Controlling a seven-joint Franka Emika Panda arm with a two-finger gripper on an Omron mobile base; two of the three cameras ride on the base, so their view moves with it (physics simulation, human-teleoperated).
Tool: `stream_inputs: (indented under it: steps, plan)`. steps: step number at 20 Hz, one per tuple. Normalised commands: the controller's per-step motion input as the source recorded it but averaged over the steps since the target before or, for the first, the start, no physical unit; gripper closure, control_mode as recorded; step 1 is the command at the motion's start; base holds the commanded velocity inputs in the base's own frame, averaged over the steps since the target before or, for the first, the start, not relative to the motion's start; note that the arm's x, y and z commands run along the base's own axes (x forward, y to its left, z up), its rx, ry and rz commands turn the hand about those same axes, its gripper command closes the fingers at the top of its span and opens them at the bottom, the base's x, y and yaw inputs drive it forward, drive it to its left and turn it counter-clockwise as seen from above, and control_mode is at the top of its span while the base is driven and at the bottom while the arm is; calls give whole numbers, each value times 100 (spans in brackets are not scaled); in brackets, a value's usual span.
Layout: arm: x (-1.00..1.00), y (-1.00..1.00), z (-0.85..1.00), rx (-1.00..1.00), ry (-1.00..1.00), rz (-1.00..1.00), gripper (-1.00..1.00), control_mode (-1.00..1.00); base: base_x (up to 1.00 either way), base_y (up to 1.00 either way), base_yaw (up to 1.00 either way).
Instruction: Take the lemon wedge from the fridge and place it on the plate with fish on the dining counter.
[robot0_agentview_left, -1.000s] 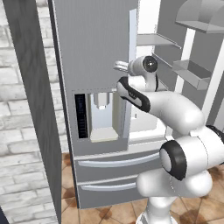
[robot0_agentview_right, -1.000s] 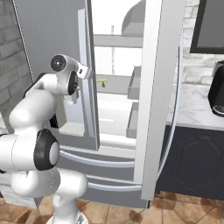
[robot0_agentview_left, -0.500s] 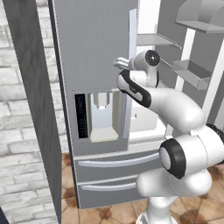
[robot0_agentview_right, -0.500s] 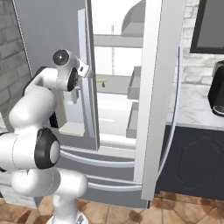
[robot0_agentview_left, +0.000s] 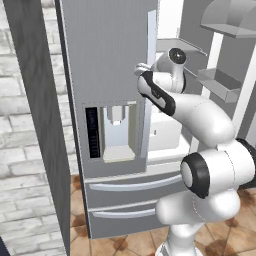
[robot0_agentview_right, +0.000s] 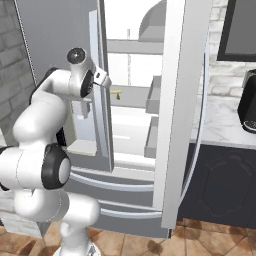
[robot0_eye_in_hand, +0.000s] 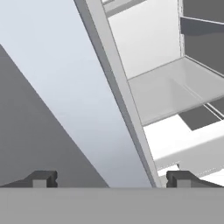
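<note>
Beside the fridge (robot0_agentview_left: 107, 60) door edge, the end effector (robot0_eye_in_hand: 109, 178) gapes wide.

The fridge (robot0_agentview_right: 135, 125) stands on a brown tiled floor (robot0_agentview_right: 210, 237), its right door swung wide and its left door (robot0_agentview_left: 107, 80) nearly shut. Inside, white shelves (robot0_agentview_right: 135, 97) are stacked one above another. On the middle shelf lies the lemon wedge (robot0_agentview_right: 116, 93), a small yellow-green piece near the shelf's front edge, just right of the left door's edge. The open right door carries grey bins (robot0_agentview_left: 220, 82) on its inner face. In the hand view a pale shelf (robot0_eye_in_hand: 175, 85) shows past the door edge.
</note>
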Motion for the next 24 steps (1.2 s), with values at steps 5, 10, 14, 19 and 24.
stream_inputs:
  steps: [5,10,14,19,24]
  plan:
    - [2,-6,-31,-24,-2,10,-100,-100,0,0,0]
    - [-6,1,-2,-10,-1,3,-100,-100,0,0,0]
    - [7,0,0,0,0,0,-100,-100,0,0,0]
    - [55,0,-11,0,0,0,-100,-100,0,0,0]
    - [65,0,-20,0,0,0,-100,-100,0,0,0]
